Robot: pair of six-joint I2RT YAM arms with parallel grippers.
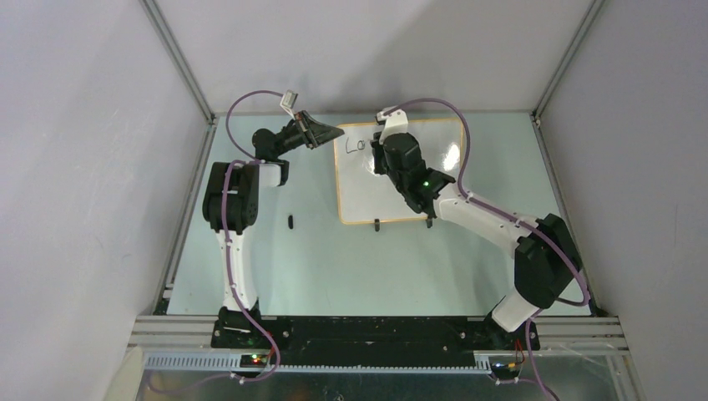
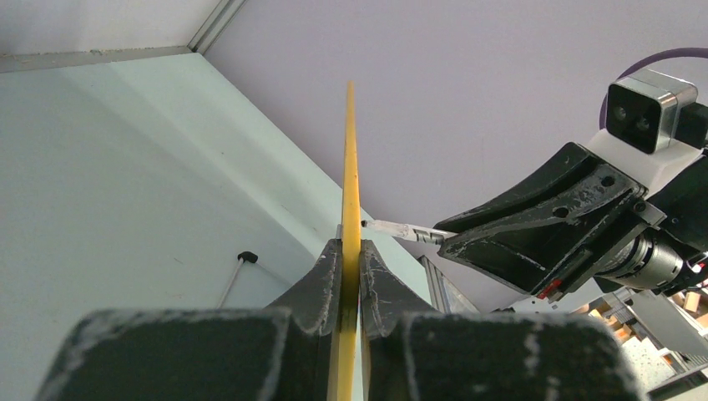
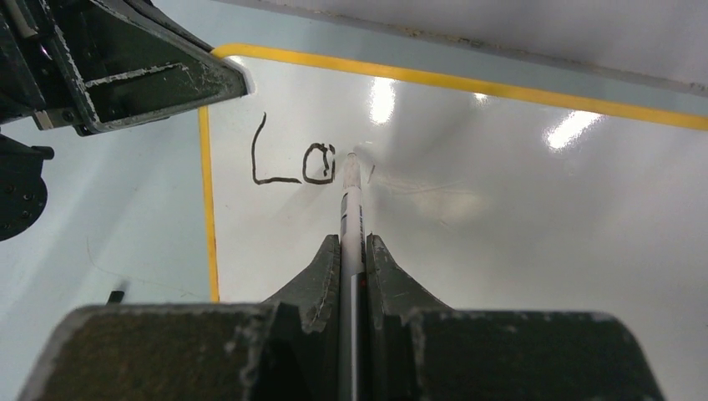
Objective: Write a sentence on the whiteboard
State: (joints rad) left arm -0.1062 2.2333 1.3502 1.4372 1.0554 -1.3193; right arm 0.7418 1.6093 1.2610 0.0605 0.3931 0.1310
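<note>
The whiteboard, white with a yellow-orange rim, lies at the back of the table. My left gripper is shut on the rim at its top-left corner; in the left wrist view the fingers pinch the yellow edge. My right gripper is shut on a thin white marker whose tip rests on the board just right of the writing. The sentence reads only "Lo" in black, near the top-left corner. From above, my right gripper hovers over that spot.
A small black cap lies on the pale green table left of the board. Two black stand feet stick out at the board's near edge. Grey walls and aluminium rails enclose the table on three sides.
</note>
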